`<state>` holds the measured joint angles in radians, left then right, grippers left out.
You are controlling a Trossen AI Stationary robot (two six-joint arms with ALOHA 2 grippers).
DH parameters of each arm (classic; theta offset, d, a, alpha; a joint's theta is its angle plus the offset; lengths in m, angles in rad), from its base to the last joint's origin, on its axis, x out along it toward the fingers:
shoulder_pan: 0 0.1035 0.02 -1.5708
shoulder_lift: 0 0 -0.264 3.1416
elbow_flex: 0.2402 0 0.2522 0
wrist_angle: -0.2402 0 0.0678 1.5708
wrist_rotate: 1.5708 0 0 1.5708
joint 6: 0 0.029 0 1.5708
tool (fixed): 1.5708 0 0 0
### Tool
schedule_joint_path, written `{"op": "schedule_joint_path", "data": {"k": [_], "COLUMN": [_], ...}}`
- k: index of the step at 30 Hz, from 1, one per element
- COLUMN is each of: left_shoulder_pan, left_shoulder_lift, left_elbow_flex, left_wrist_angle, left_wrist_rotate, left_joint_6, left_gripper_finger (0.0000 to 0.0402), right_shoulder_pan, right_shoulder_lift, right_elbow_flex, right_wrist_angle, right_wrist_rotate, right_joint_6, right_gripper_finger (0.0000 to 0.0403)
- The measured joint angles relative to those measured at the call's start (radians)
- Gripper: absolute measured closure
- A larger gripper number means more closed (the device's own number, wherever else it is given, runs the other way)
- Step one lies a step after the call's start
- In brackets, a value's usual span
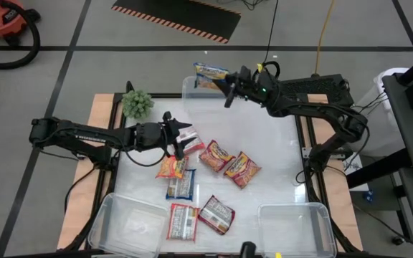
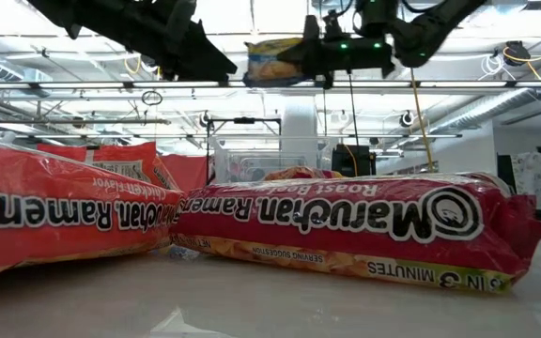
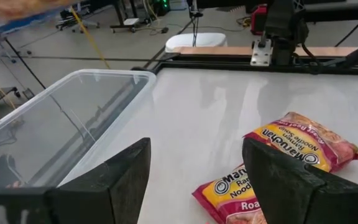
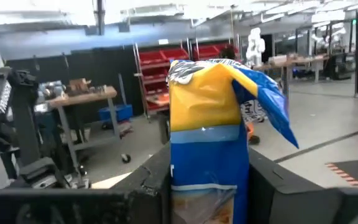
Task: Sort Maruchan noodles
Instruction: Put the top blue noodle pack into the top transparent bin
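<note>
My right gripper is up over the far clear tub, shut on a blue-and-yellow noodle packet. The low view shows that packet high above the table. My left gripper is open above the table's middle, beside a red-and-white packet. In the left wrist view part of a red-yellow packet shows on the table between its fingers. Several more packets lie flat on the table: two red-yellow ones, an orange one, a blue-and-white one and two near ones. My right gripper pinches the blue-and-yellow packet between its two fingers at the packet's end nearest the wrist. The fingers reach in roughly level from the table's right side. The packet is lifted clear and sticks out beyond the fingertips, its free end crumpled.
Two more clear tubs sit at the near edge, one left and one right. A green bushy plant stands at the far left corner. In the low view, two red packets fill the foreground. Bare table lies on the right.
</note>
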<state>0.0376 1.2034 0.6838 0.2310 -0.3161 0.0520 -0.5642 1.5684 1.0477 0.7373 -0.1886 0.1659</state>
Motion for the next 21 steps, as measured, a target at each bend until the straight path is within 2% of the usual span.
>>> {"op": "schedule_joint_path", "data": {"k": [5,11,21], "left_shoulder_pan": [0.000,0.000,0.000], "left_shoulder_lift": [0.000,0.001,0.001], "left_elbow_flex": [0.000,0.000,0.000], "left_wrist_angle": [0.000,-0.003,-0.013], "left_wrist_rotate": [0.000,0.000,0.000], "left_joint_6": [0.025,0.049,0.074], "left_gripper_finger": [0.0144,0.0144,0.0144], "right_shoulder_pan": [0.001,-0.018,-0.010], "right_shoulder_lift": [0.115,0.216,0.235], "right_elbow_flex": [0.131,0.158,0.158], "right_wrist_angle": [-0.157,-0.205,-0.339], "right_wrist_rotate": [0.001,0.004,0.089], "right_joint_6": [-0.032,-0.005,-0.011], "right_gripper_finger": [0.0287,0.0288,0.0285]}}
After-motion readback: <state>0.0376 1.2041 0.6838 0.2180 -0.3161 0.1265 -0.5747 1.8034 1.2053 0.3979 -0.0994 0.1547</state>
